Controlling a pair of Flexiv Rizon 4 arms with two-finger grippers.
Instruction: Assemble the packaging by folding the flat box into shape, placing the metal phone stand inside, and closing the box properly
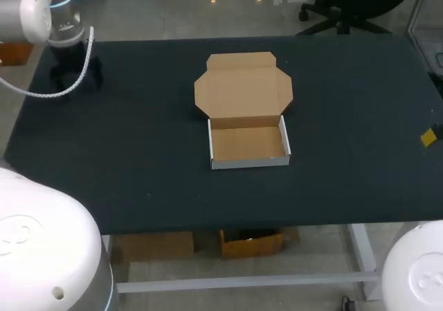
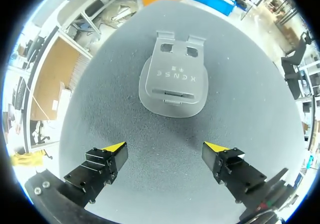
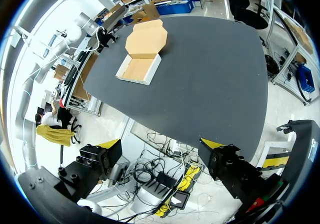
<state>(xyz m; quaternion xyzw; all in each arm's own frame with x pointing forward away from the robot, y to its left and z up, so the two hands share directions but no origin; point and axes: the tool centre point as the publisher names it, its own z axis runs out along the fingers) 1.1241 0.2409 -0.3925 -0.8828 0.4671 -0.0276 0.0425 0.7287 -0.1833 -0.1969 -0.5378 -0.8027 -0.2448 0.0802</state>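
Dark worktop (image 1: 138, 152), seen from above in the head view, with the box (image 1: 249, 145) near its middle. The box is folded into a shallow tray with white outer walls, and its lid (image 1: 243, 89) lies open and flat on the far side. The left arm (image 1: 48, 13) stands over the far left corner, well apart from the box.

Left wrist view: the left end effector (image 2: 165, 146) points down at the worktop, its yellow-tipped fingers spread wide and holding nothing. The metal phone stand (image 2: 172, 82) lies flat on the worktop just ahead of the fingers and touches neither. Only this view shows the stand.

Right wrist view: the right end effector (image 3: 161, 143) hangs outside the worktop's edge, fingers wide apart and empty. The box (image 3: 137, 69) shows far ahead of it, tray open and lid laid back.
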